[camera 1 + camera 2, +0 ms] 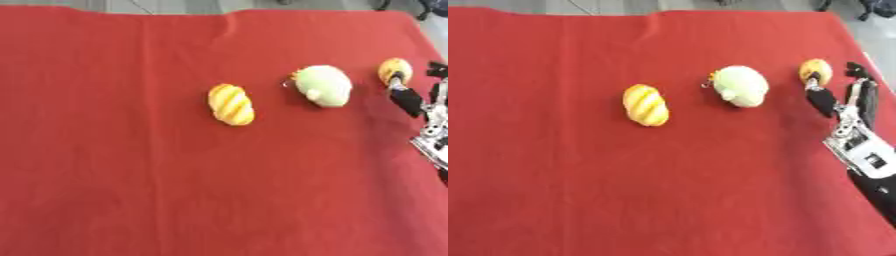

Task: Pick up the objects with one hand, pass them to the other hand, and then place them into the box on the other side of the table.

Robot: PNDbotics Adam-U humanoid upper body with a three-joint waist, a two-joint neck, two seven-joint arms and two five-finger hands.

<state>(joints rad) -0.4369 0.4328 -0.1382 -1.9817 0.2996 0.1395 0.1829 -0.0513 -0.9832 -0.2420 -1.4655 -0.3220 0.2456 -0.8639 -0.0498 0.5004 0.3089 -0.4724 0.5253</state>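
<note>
Fingers (822, 100) of right hand (852, 131) spread, uncurled, at frame's right, one tip touching small yellow toy (815, 69); best closed squarely round it before lifting; green plush (740, 85) untouched alongside.

- A red cloth (131, 175) covers the table, filling nearly the whole view, with soft creases running down from its far edge
- Beyond the far edge, a strip of grey floor (623, 5) shows
- Dark shapes, too indistinct to name, sit at the upper right corner (877, 7)
- Even, diffuse light falls across the cloth
</note>
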